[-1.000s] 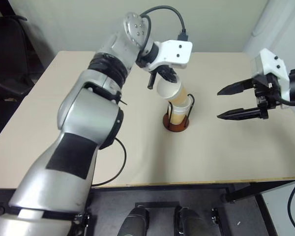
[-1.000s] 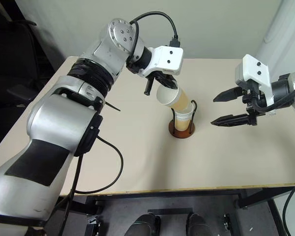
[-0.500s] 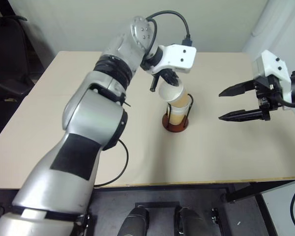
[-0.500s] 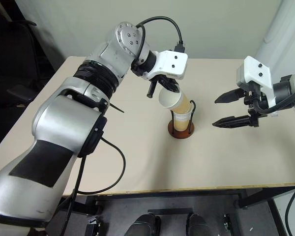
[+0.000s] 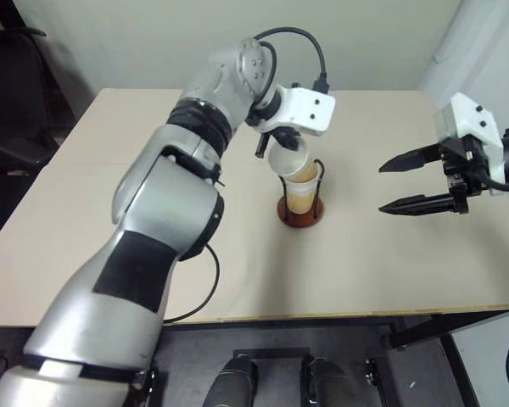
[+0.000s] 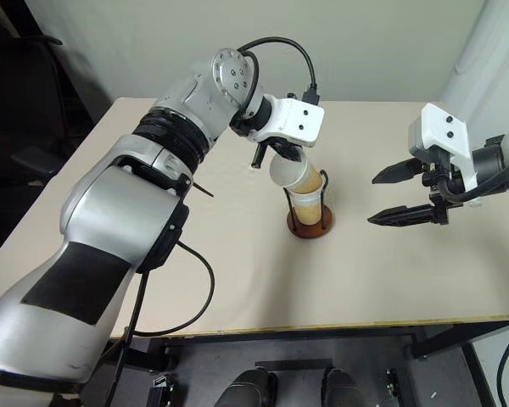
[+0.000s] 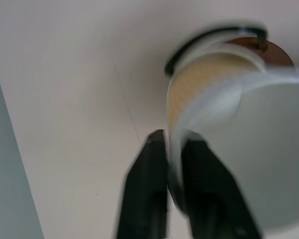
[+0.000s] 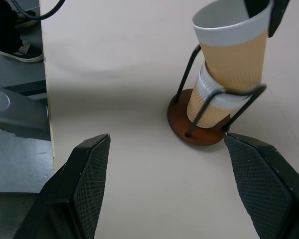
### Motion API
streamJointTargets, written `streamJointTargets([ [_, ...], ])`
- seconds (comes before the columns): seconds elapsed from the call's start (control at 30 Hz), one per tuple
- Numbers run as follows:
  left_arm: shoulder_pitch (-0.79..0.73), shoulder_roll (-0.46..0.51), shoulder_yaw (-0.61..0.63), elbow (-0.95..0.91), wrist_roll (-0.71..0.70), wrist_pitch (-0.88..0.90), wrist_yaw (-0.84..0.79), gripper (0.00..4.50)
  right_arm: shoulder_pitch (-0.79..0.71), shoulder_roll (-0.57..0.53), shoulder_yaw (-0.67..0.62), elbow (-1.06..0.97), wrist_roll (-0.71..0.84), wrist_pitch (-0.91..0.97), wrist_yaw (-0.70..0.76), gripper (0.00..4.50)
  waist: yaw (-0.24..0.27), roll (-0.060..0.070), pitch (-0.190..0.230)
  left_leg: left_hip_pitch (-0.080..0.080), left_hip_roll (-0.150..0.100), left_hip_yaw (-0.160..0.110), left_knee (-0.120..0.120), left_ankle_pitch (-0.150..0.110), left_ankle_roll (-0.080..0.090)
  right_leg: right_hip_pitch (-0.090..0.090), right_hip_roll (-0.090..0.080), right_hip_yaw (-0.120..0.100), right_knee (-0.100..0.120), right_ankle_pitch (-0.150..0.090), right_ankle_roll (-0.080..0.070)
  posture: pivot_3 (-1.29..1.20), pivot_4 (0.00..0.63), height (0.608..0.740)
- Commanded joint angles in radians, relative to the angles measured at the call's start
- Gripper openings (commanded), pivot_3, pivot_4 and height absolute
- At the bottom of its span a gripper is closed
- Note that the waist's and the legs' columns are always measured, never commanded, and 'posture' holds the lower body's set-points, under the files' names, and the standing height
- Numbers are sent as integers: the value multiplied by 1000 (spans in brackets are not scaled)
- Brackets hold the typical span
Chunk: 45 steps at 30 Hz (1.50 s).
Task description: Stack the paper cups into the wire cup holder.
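The wire cup holder [image 8: 182, 117] stands mid-table on its reddish-brown disc, black loops upright. A paper cup [image 8: 212, 103] sits in it. A second paper cup [image 5: 290, 163] is nested into that one, leaning slightly toward my left side. My left gripper [image 5: 276, 153] comes down on this upper cup [image 7: 269, 164] from behind. Its fingers [image 7: 149, 169] are shut on the cup's wall at the rim, one inside and one outside. My right gripper [image 5: 382, 187] hovers open to the right of the holder, well apart from it, with nothing between its fingers [image 8: 89, 174].
The beige table [image 5: 365, 271] has its front edge near me and its left edge beside a dark chair [image 5: 17, 127]. A black cable [image 5: 205, 288] hangs from my left arm over the front of the table.
My left gripper has lowered the upper cup deeper into the cup in the holder, and the cup stands more upright than before. The right gripper has stayed where it was.
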Motion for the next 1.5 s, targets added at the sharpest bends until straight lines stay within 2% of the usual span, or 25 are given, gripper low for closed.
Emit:
streamJointTargets([
  [0.03, -18, 8, 11, -4, 1, -6, -7, 1676, -3, -33, -48, -23, 16, 5, -1, 3716, 0, 0, 0, 0, 0, 0, 0, 0, 0, 0, 0, 0, 0, 0, 0, 0, 150, 740],
  [0.27, -30, -16, 53, -4, -32, 29, 45, 4285, 3, -46, -48, -29, 23, 6, 0, 3716, 1, 0, 0, 0, 0, 3, 0, -1, 2, 0, -1, 3, 0, 0, 2, 0, 150, 740],
  [0.3, -30, -20, 58, -4, -33, 34, 62, 4477, 5, -46, -49, -30, 24, 6, -1, 3716, 1, 0, 0, 0, -1, 4, 0, -1, 2, 0, 0, 3, 0, 0, 2, 0, 150, 740],
  [0.43, -26, -34, 38, -2, 6, 29, 245, 4477, 13, -50, -53, -33, 29, 7, -4, 3716, 1, 0, 0, 1, 0, 6, 1, -1, 3, 0, -1, 6, -1, 0, 4, 0, 150, 740],
  [0.67, -11, -66, 35, 5, 29, 16, 415, 4477, 28, -59, -64, -44, 39, 14, -10, 3716, 1, -1, 0, 3, -1, 11, 1, -2, 4, 0, 1, 13, -1, 0, 7, 0, 150, 740],
  [1.27, -12, -87, 70, 0, -15, -22, 244, 4477, 25, -74, -64, -41, 34, 12, -5, 3716, 1, -1, 0, 3, -1, 12, 1, -2, 5, 0, 2, 15, -1, 0, 8, 0, 150, 740],
  [1.5, -9, -106, 75, 1, -9, -17, 339, 4477, 22, -77, -64, -40, 32, 12, -6, 3716, 1, -1, 0, 3, -1, 12, 1, -3, 5, 0, 1, 15, -1, 1, 10, 0, 150, 740],
])
